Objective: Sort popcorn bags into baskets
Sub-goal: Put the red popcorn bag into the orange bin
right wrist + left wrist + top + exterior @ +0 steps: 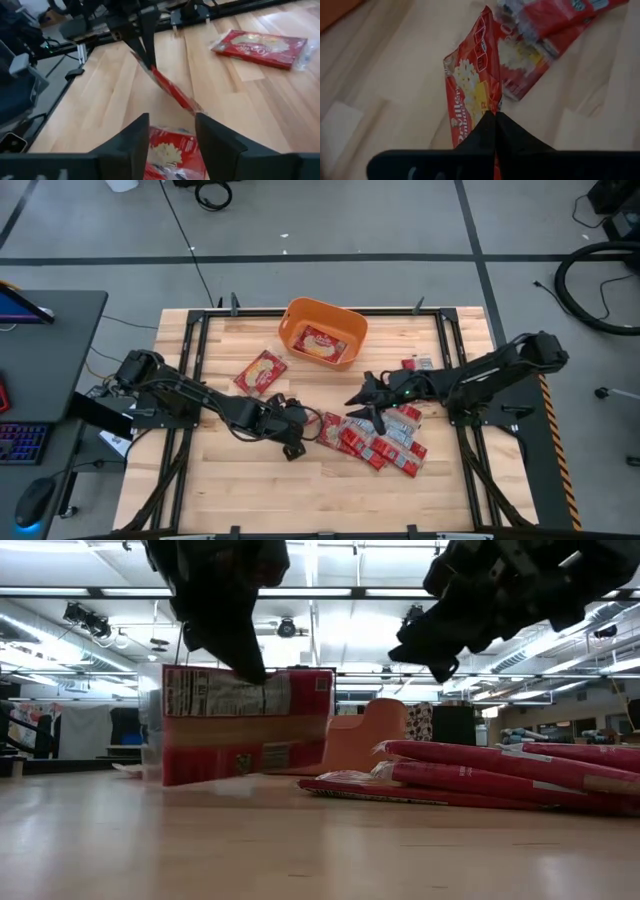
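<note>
My left gripper reaches in from the table's left and is shut on a red popcorn bag that hangs in the air beside the pile of red bags. My right gripper hangs open just above that pile, touching nothing; the held bag and my left gripper show ahead of it. The orange tub stands at the far middle of the table with one bag lying flat inside. Another bag lies flat on the table in front of the tub. My left gripper pinches the bag's upper edge between its two shut fingers, coming from above and slanting in from the table's left. The bag hangs on edge below the fingers, its printed face upright. Its lower edge is clear of the tabletop.
Small packets lie near the far right of the table. A black frame runs round the wooden top. Bare wood spreads along the near side. The room's floor, cables and a desk with a keyboard lie beyond the table.
</note>
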